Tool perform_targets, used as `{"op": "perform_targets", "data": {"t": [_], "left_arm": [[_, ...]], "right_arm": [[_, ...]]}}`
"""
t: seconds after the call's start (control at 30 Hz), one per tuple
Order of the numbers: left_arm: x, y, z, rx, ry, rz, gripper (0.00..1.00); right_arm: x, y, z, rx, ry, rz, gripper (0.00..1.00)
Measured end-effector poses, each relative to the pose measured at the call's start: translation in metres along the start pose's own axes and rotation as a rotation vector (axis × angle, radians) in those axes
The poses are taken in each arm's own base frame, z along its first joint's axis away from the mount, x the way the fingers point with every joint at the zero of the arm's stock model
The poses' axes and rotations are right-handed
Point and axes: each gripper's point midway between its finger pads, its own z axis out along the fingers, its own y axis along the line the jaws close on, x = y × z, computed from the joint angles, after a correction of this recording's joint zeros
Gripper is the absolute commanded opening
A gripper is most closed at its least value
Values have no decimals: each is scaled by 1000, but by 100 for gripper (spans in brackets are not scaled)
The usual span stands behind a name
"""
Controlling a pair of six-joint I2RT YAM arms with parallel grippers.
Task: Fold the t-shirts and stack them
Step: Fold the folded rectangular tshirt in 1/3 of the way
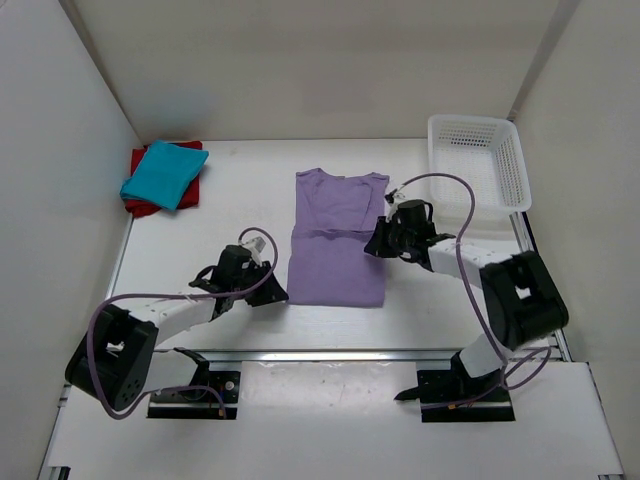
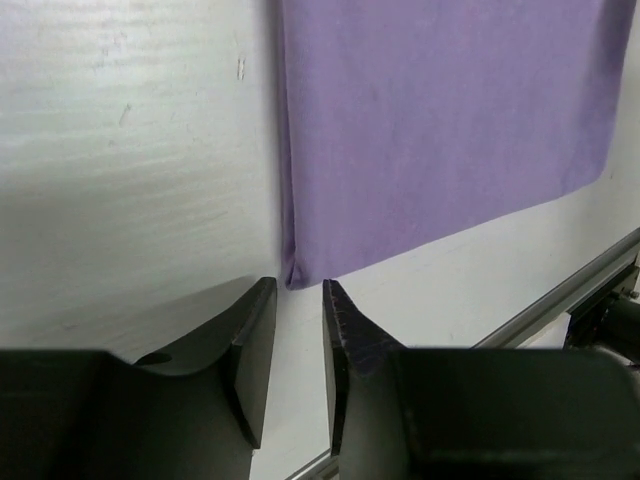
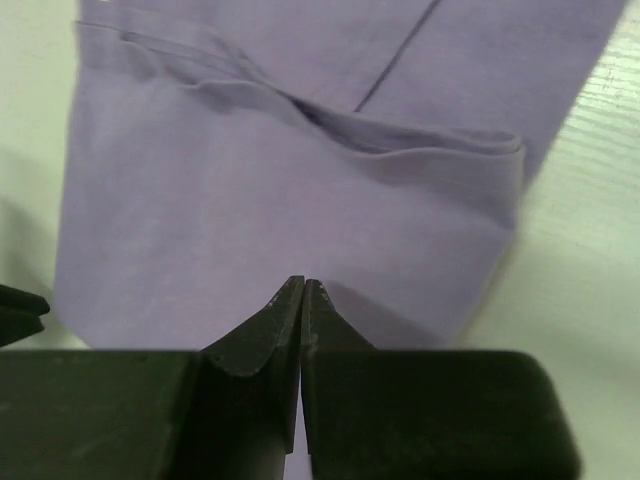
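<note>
The lavender shirt (image 1: 335, 250) lies flat at table centre, sides folded in to form a long panel. Left gripper (image 2: 300, 290): jaws spread and empty, just off the near-left corner, placed to take the folded bottom edge. Right gripper (image 3: 303, 285): jaws pressed together at the right edge, possibly nipping cloth, which cannot be confirmed. The teal shirt (image 1: 165, 172) sits folded on the red shirt (image 1: 140, 205) at far left, forming the stack.

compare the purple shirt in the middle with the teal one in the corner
The lavender shirt is only partly folded, a long panel with its neckline showing; the teal shirt is folded into a small compact square. The lavender shirt lies directly on the table; the teal shirt sits on the dark red shirt in the far left corner. Both are plain cloth.
</note>
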Motion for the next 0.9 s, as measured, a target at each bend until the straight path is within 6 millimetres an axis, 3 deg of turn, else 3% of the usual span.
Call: {"op": "perform_targets", "data": {"t": [0.1,0.27,0.33,0.47,0.6,0.67,0.73,0.8,0.9], "left_arm": [[6,4,0,-10,15,-5,38],[14,9,-2,-21,31,-6,44],[13,9,-2,-21,30,-3,48],[12,7,-2,-12,30,2,51],[11,5,0,-9,38,9,52],[11,4,1,-7,37,12,52],[11,4,1,-7,37,14,52],[11,3,2,-6,37,16,51],[10,1,5,-3,36,23,51]], "right_arm": [[-5,-9,19,-13,40,31,0],[-37,-6,59,-80,35,42,1],[-44,-14,66,-89,24,72,0],[-40,-45,78,-54,46,149,0],[-48,-47,78,-65,39,166,0],[-51,-45,77,-65,40,163,11],[-55,-41,72,-60,35,155,31],[-64,-31,58,-59,9,136,39],[-75,-6,17,-76,-77,89,42]]}}
